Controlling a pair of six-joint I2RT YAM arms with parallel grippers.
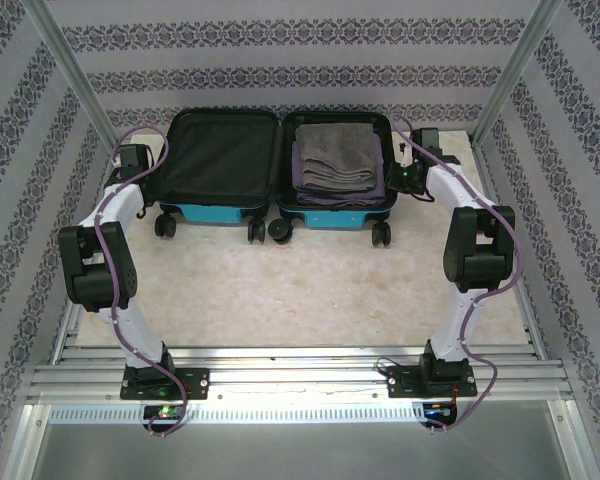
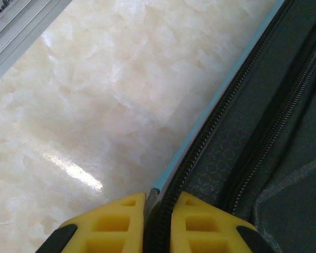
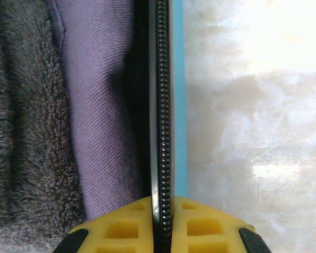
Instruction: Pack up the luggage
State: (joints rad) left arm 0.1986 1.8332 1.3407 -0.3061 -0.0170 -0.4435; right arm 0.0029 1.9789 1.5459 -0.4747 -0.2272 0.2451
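Our left tool (image 2: 158,224) is clamped on the left zipper rim of the luggage (image 1: 220,155), and our right tool (image 3: 162,224) is pinched likewise on the right rim. We count two tools and one luggage, lying open along the counter's (image 1: 300,290) far edge. Its right half holds one folded grey towel (image 1: 335,155) atop one purple cloth (image 3: 100,105). Its four black wheels (image 1: 166,226) face the near edge.

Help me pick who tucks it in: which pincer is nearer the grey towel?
Right. The right pincer is shut on the luggage rim right beside the towel; the left pincer is shut on the opposite rim, across the empty half.
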